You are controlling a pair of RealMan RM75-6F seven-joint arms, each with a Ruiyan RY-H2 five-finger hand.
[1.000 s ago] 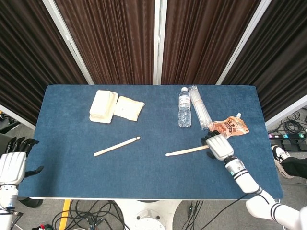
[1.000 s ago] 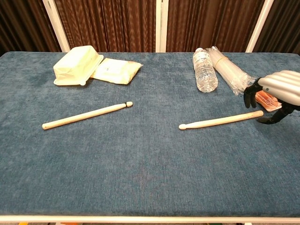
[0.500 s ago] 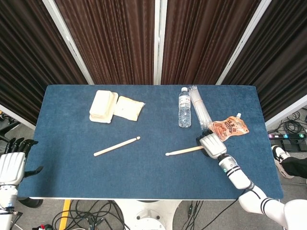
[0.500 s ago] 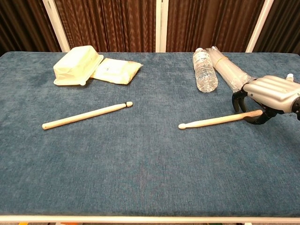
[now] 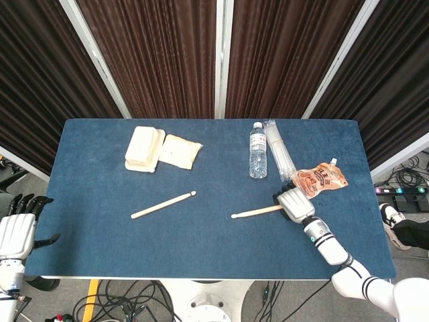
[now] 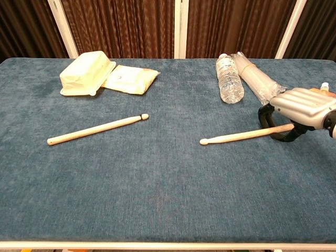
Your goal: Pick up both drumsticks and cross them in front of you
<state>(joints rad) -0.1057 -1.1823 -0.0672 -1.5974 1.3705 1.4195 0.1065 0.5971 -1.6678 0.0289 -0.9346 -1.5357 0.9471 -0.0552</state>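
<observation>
Two pale wooden drumsticks lie flat on the blue table. The left drumstick [image 5: 163, 204] [image 6: 97, 129] lies alone at centre left, tip pointing right. The right drumstick [image 5: 257, 212] [image 6: 244, 135] points its tip left, and its butt end runs under my right hand [image 5: 292, 201] [image 6: 299, 106]. That hand arches over the butt end, fingers behind it and thumb in front, with a gap still showing around the stick. My left hand [image 5: 17, 228] hangs off the table's left front corner, fingers spread, holding nothing.
A cream lidded container [image 5: 144, 148] and a pale packet [image 5: 179, 151] lie at the back left. A water bottle [image 5: 258, 151], a clear plastic sleeve [image 5: 278, 151] and an orange pouch [image 5: 320, 178] lie just behind my right hand.
My right hand has slid left and down onto the right drumstick's butt end and curled its fingers around it. Both drumsticks lie where they were. The left hand has barely moved.
</observation>
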